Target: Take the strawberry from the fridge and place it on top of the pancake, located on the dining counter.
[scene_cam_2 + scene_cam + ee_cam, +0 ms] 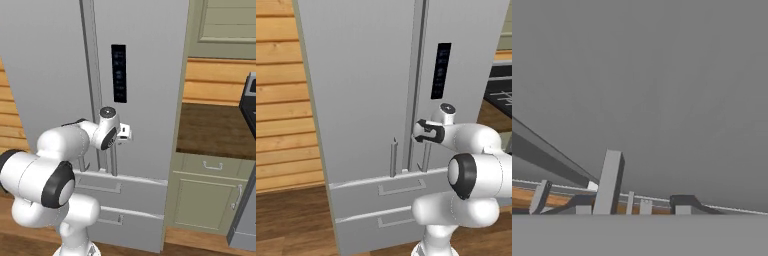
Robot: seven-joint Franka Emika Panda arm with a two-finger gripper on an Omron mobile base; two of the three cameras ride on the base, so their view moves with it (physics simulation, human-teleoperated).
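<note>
The fridge (371,75) stood before me, tall and pale grey, both doors shut, its black panel (440,70) on the right-hand door and two drawers (391,192) below. Beside it ran a wood-plank wall (283,95), and on the other side an olive cabinet (210,195) under a brown counter top. My gripper (121,134) was up against the upper end of the right door's bar handle (114,160), near the seam between the doors, with the left door's handle (393,157) just beside. Whether my fingers had closed round the bar or were merely next to it, I could not tell; the wrist hid them from both base cameras, and my hand camera looked flat onto grey door with a pale bar (608,182) low down. The strawberry had to be inside the fridge, behind the shut doors. As I judged it, the risk was a weak or off-centre hold so high on the bar: pulling might slip my fingers off, or drag along the door instead of swinging it, and my elbow sat close enough to foul the door's swing.
</note>
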